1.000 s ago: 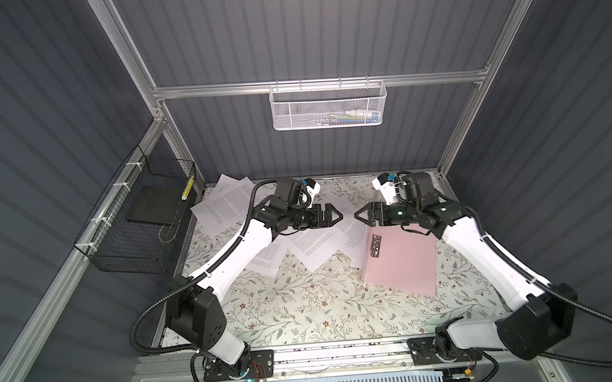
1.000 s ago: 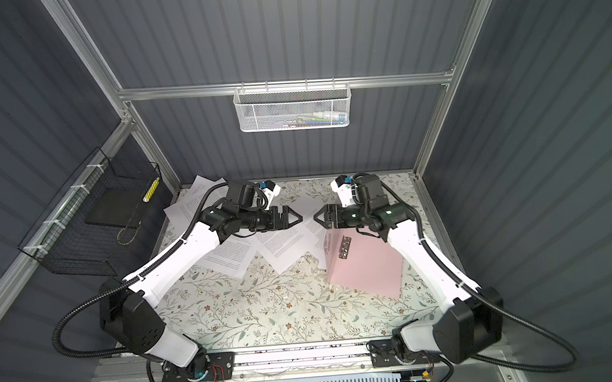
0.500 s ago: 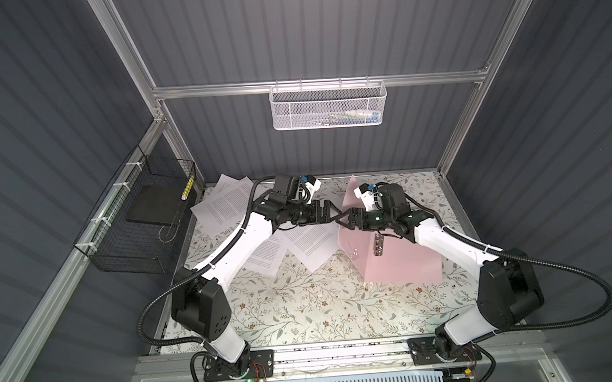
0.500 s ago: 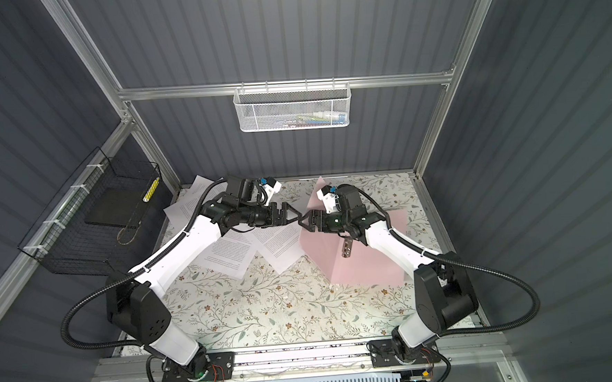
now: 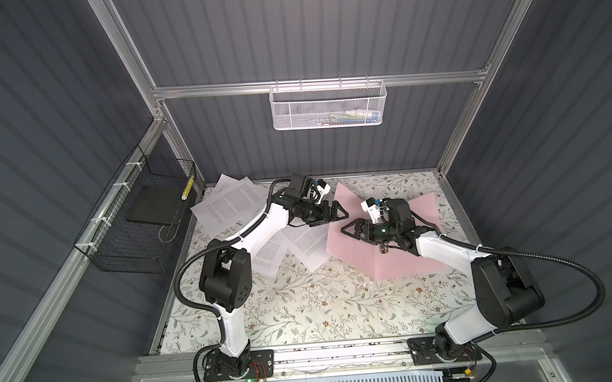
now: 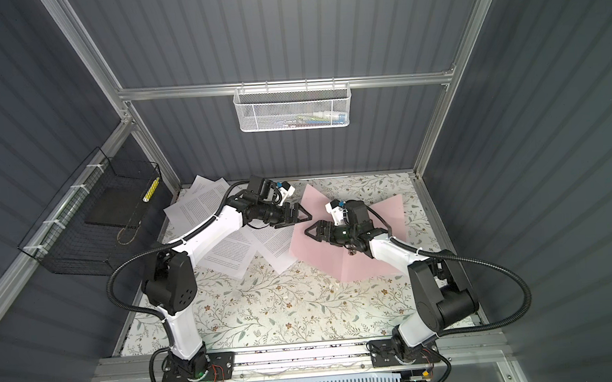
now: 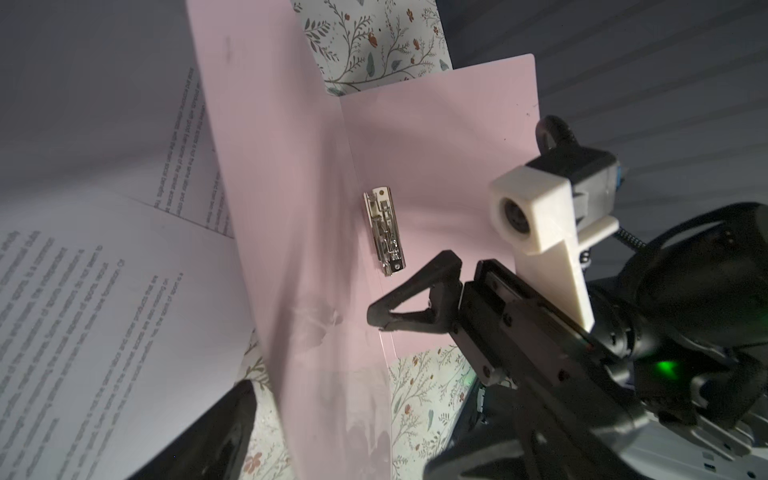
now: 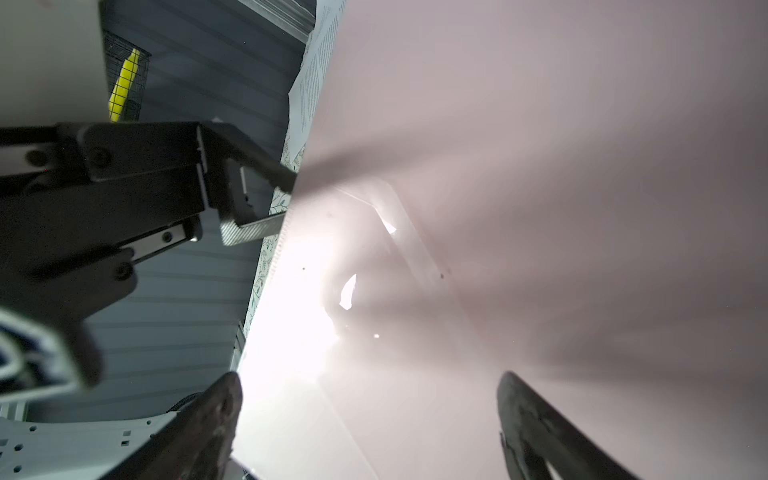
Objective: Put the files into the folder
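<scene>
We see the pink folder point(image 5: 391, 266) lying open, one cover raised — left gripper point(image 5: 341, 213) spread at its edge, right gripper point(image 5: 346, 229) spread above it, files point(image 5: 307, 242) alongside.

Smooth, faintly glossy pink folder point(image 7: 436, 137), shiny metal clip point(image 7: 384, 230), matt white paper files point(image 5: 229, 203).

Small unreadable print on the files point(image 7: 104, 311)
</scene>
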Controlling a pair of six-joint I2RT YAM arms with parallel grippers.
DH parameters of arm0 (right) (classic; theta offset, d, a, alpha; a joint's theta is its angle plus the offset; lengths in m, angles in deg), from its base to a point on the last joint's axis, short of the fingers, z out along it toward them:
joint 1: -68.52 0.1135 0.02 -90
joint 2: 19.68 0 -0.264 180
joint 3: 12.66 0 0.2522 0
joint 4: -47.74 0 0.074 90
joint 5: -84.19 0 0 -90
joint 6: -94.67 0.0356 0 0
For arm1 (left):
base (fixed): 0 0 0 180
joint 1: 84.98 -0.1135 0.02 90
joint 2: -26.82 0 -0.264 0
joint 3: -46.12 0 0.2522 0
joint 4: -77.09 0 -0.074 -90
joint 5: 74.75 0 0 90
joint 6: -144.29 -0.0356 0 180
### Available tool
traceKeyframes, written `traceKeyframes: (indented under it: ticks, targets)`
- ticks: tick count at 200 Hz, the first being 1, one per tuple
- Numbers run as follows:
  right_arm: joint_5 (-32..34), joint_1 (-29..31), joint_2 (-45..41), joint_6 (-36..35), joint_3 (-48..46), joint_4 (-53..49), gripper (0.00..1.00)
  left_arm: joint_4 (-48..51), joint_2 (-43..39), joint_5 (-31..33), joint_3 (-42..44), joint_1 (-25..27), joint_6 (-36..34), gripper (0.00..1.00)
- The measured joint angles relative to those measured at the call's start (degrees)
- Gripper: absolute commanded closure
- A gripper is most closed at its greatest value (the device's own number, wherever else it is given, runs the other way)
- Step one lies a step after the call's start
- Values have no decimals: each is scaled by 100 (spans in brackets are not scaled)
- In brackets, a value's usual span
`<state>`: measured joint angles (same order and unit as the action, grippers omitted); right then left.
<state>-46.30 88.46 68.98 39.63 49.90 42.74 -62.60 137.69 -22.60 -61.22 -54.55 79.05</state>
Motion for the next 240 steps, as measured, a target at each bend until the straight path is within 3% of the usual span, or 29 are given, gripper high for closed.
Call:
traceKeyframes:
  ticks: [18, 54, 81, 112, 146, 186, 217, 240]
  targets:
    - [-85, -74, -11, 17, -101, 96, 6, -96, 302, -90, -140, 0, 46, 24]
    - [-297, -459, -210, 114, -466, 310, 7, -317, 704, -304, -195, 0, 267, 77]
    - [-317, -680, -343, 146, -647, 358, 7, -437, 748, -385, -195, 0, 396, 100]
    - [-55, -1021, -769, 146, -951, 170, 8, -459, 481, -247, 42, 2, 444, 100]
    - [468, -1550, -1145, 81, -1207, -201, 9, -243, -651, 306, 824, 17, 479, 100]
    - [542, -1593, -455, 238, -1397, -2, 12, -254, -1891, 962, 2028, 22, 542, 100]
    - [623, -1593, 129, 527, -1467, 232, 19, -201, -2004, 1537, 2511, 4, 450, 100]
    - [739, -1550, 227, 726, -1491, 490, 30, -192, -2002, 2149, 2916, -22, 332, 100]
